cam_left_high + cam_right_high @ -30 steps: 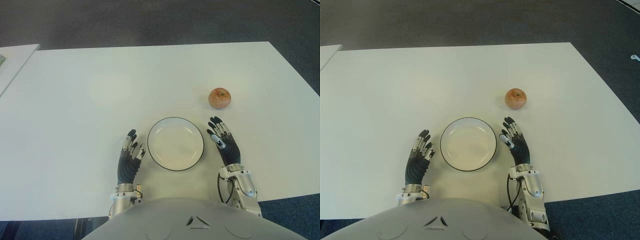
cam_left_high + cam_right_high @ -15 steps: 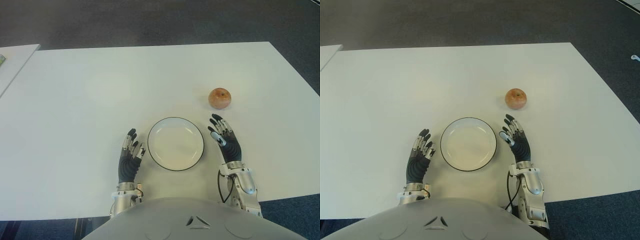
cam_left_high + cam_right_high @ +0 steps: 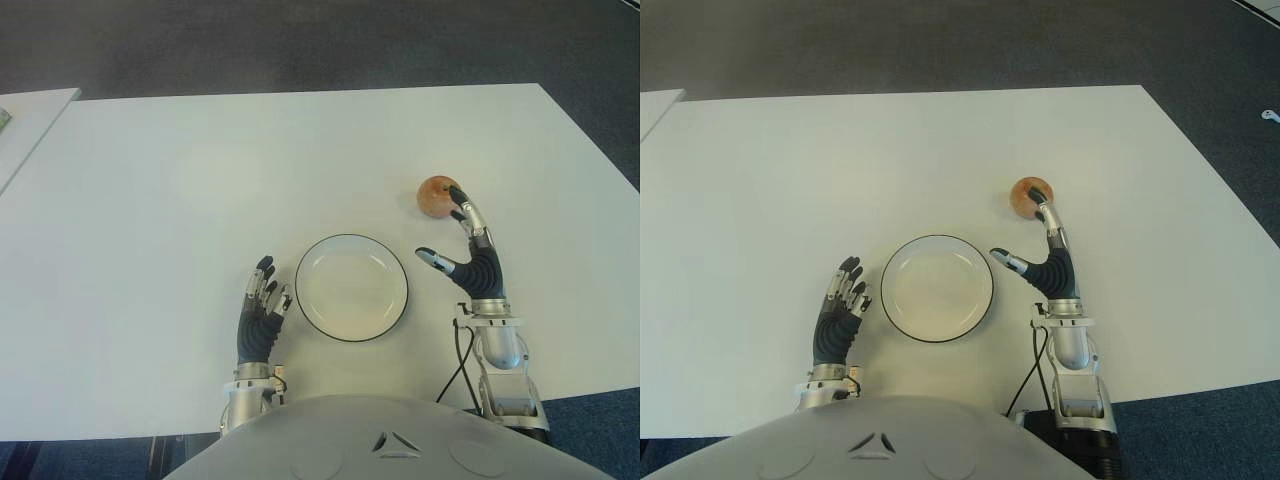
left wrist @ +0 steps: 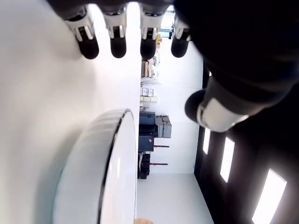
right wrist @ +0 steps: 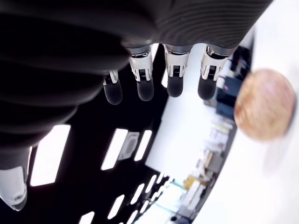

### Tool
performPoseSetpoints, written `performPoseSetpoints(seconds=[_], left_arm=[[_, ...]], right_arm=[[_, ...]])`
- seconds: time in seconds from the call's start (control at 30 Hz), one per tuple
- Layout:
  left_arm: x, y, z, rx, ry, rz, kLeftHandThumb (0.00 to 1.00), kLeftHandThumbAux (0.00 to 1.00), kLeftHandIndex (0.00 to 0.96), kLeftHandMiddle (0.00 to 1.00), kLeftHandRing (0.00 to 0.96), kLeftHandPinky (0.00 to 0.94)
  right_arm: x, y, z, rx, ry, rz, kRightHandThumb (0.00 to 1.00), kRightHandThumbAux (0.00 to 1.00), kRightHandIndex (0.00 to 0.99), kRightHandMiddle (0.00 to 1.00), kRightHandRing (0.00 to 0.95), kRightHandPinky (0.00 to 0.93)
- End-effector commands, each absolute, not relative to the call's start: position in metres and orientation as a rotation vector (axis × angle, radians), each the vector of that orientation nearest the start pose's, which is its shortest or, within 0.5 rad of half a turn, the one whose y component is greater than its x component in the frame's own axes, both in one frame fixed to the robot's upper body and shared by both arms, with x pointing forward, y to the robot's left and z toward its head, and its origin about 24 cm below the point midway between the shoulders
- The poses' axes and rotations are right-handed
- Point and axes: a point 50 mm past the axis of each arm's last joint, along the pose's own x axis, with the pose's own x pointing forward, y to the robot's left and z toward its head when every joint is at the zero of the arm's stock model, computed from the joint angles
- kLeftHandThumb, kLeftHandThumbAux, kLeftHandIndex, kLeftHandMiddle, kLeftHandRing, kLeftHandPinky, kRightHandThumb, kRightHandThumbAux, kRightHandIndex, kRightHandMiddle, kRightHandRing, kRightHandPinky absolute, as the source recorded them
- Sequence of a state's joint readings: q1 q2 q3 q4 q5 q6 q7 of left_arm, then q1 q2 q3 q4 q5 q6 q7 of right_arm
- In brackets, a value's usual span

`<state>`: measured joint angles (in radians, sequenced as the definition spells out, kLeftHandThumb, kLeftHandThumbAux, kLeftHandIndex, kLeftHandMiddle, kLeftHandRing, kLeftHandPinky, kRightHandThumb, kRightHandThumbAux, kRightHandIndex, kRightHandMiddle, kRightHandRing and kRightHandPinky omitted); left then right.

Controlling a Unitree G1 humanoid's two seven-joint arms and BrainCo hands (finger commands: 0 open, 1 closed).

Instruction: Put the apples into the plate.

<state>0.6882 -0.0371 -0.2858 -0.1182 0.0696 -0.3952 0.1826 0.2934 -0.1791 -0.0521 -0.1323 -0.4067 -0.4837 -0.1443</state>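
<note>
The apple [image 3: 438, 196] looks firm, smooth and round, light enough for one hand but likely to roll if nudged (I would wrap the fingers around its widest part, thumb opposite). It sits on the white worktop [image 3: 200, 180], beyond and to the right of the empty plate [image 3: 351, 287]. The right hand [image 3: 470, 250] reaches toward it with fingers extended and thumb spread wide, holding nothing; its fingertips [image 5: 174, 87] are just beside the fruit, not around it. The left hand [image 3: 262, 315] shows left of the plate, relaxed and empty.
</note>
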Motion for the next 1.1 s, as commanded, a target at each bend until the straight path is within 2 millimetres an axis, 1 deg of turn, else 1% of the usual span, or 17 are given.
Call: performPoseSetpoints(seconds=[0.03,0.2,0.23,0.33,0.5,0.6,0.67,0.7,0.77,0.83,0.93,1.1], left_arm=[[0.107,0.103,-0.015,-0.089,0.178,0.104,0.098,0.636,0.000,0.000,0.000,0.000],[0.109,0.103,-0.015,-0.085,0.174,0.112,0.093,0.633,0.000,0.000,0.000,0.000],[0.109,0.103,-0.015,-0.084,0.174,0.112,0.095,0.633,0.000,0.000,0.000,0.000],[0.110,0.103,-0.016,-0.084,0.174,0.111,0.097,0.630,0.000,0.000,0.000,0.000],[0.112,0.103,-0.018,-0.093,0.177,0.115,0.113,0.620,0.000,0.000,0.000,0.000],[0.113,0.102,-0.019,-0.093,0.174,0.117,0.125,0.615,0.000,0.000,0.000,0.000],[0.114,0.102,-0.019,-0.094,0.171,0.118,0.128,0.611,0.000,0.000,0.000,0.000],[0.115,0.102,-0.019,-0.096,0.169,0.119,0.129,0.610,0.000,0.000,0.000,0.000],[0.116,0.101,-0.020,-0.100,0.166,0.120,0.133,0.600,0.000,0.000,0.000,0.000],[0.116,0.101,-0.020,-0.102,0.168,0.119,0.135,0.595,0.000,0.000,0.000,0.000],[0.117,0.100,-0.022,-0.109,0.169,0.117,0.133,0.594,0.000,0.000,0.000,0.000],[0.118,0.100,-0.022,-0.114,0.160,0.119,0.129,0.600,0.000,0.000,0.000,0.000]], right_arm=[[0.199,-0.183,0.064,-1.050,-0.497,-0.014,0.439,0.463,0.080,0.043,0.005,0.000],[0.208,-0.186,0.065,-1.192,-0.444,-0.003,0.471,0.412,0.077,0.010,0.000,0.000],[0.211,-0.187,0.065,-1.220,-0.428,-0.002,0.494,0.395,0.082,0.006,0.000,0.000],[0.215,-0.188,0.064,-1.268,-0.401,-0.005,0.489,0.379,0.067,0.001,0.000,0.000],[0.228,-0.190,0.063,-1.352,-0.344,-0.009,0.482,0.348,0.045,0.000,0.000,0.000],[0.247,-0.195,0.059,-1.390,-0.297,-0.014,0.434,0.326,0.025,0.000,0.000,0.000],[0.256,-0.197,0.056,-1.401,-0.280,-0.015,0.410,0.318,0.018,0.000,0.000,0.000],[0.264,-0.200,0.052,-1.409,-0.261,-0.016,0.405,0.317,0.017,0.000,0.000,0.000],[0.286,-0.208,0.044,-1.430,-0.198,-0.016,0.355,0.296,0.007,0.000,0.000,0.000],[0.297,-0.213,0.041,-1.444,-0.157,-0.013,0.329,0.284,0.003,0.000,0.000,0.000],[0.307,-0.219,0.038,-1.458,-0.097,0.007,0.280,0.250,0.001,0.000,0.000,0.000],[0.312,-0.220,0.037,-1.473,-0.068,0.032,0.229,0.208,0.000,0.000,0.000,0.000]])
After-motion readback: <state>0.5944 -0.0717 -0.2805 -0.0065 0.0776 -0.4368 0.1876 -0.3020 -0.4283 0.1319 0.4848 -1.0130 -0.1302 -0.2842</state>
